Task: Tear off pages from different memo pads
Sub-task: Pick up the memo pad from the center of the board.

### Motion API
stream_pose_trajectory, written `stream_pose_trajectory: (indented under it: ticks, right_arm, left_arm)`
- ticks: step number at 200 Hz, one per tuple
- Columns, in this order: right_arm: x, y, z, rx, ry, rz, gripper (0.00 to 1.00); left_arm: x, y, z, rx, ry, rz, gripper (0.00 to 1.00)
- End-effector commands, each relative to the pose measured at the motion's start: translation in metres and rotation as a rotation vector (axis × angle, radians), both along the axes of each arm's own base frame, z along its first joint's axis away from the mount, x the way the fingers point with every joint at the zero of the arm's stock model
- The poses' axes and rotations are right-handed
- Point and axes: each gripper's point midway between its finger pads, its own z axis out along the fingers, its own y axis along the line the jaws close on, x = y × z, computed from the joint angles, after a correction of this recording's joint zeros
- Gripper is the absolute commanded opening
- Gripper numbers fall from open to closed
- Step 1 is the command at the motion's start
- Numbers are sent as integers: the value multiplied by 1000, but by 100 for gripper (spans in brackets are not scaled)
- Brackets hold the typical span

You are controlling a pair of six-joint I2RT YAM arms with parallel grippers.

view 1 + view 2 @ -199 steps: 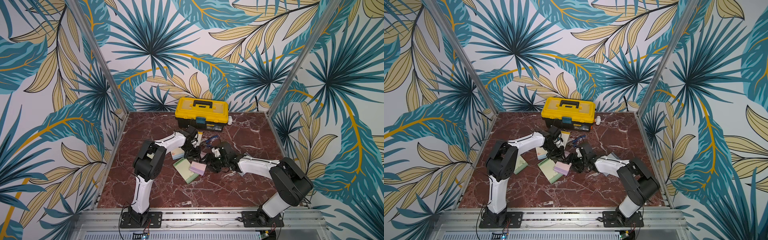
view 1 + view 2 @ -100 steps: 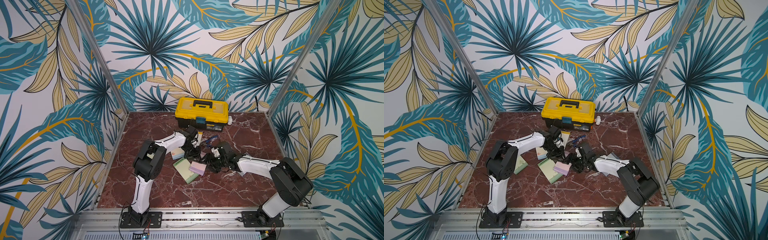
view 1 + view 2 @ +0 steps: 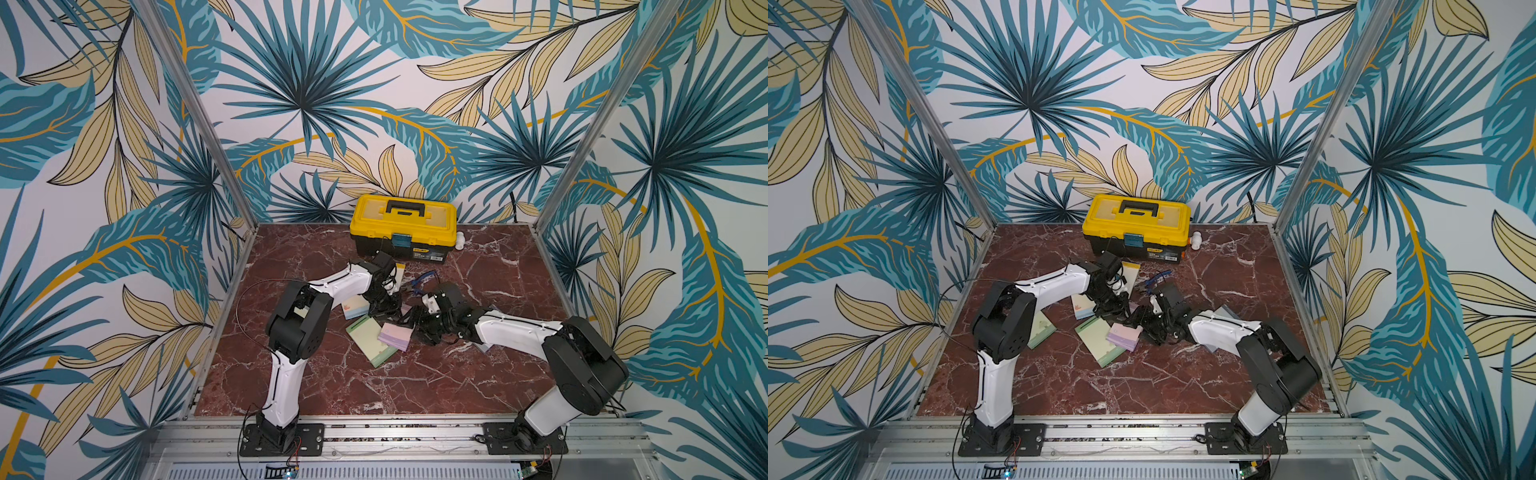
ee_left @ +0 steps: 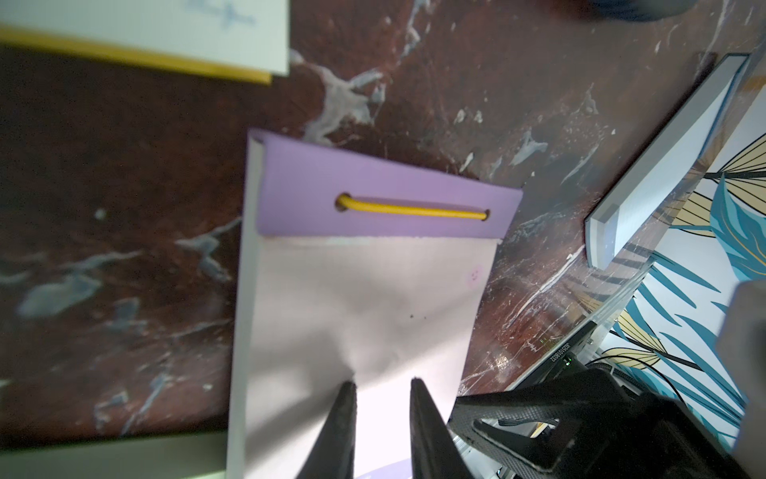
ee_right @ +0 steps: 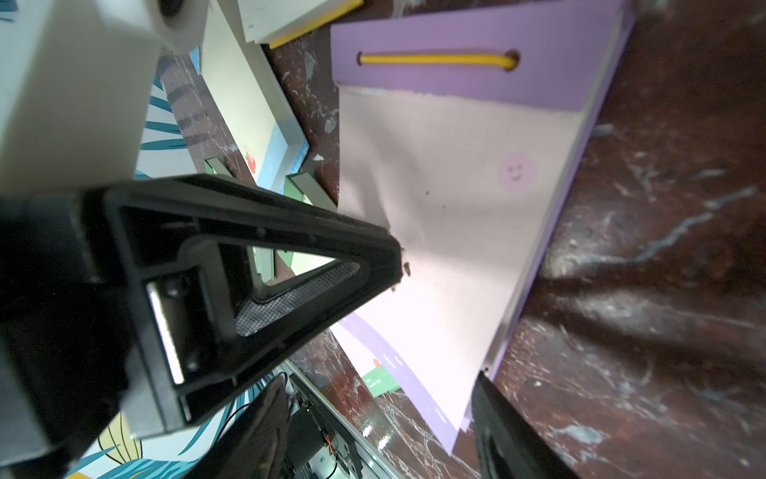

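walls: leaf-patterned panels [image 3: 291, 104] close the worktop [image 3: 415, 386] on three sides; a metal rail [image 3: 395, 432] carrying both arm bases runs along the front edge.
open room: bare marble lies between the pads and the front rail, and again at the back right beside the toolbox; the middle is crowded.
arms: two, both bent low toward the centre, wrists close together.
toolbox: one, yellow [image 3: 403, 226], lid shut, against the back wall.
memo pads: six, as far as I can count.
- a cream pad [image 3: 1131, 270] with a yellow header
- a blue-bordered pad [image 3: 1081, 307]
- a central green pad [image 3: 1100, 340]
- a second green pad [image 3: 1040, 328] by the left elbow
- a grey pad [image 3: 1223, 311] behind the right arm
- a lilac-headed pad [image 5: 476, 33], its header end mostly hidden between the end effectors in both top views
page: the pale top page [image 4: 364, 298] of the lilac-headed pad, joined along the header and creased near the left tips.
left end effector [image 4: 383, 383]: jaws a narrow gap apart, tips down on the page's lower part. I cannot tell whether a fold is caught between them.
right end effector [image 3: 417, 322]: jaws wide apart, straddling the pad's end opposite the header.
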Motion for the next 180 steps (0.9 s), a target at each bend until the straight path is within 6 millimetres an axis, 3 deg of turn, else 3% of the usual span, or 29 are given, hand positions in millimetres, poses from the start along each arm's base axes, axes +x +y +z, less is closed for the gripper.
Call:
stream_pose_trajectory:
  ticks: [1,180]
  right_arm:
    - [1,8,17,23,-45,28,70]
    - [-3,5,15,-34,-34,44,70]
  left_arm:
    - [-4,6,-15,53,0,1,25]
    - [-5,6,-17,56,0,1,25]
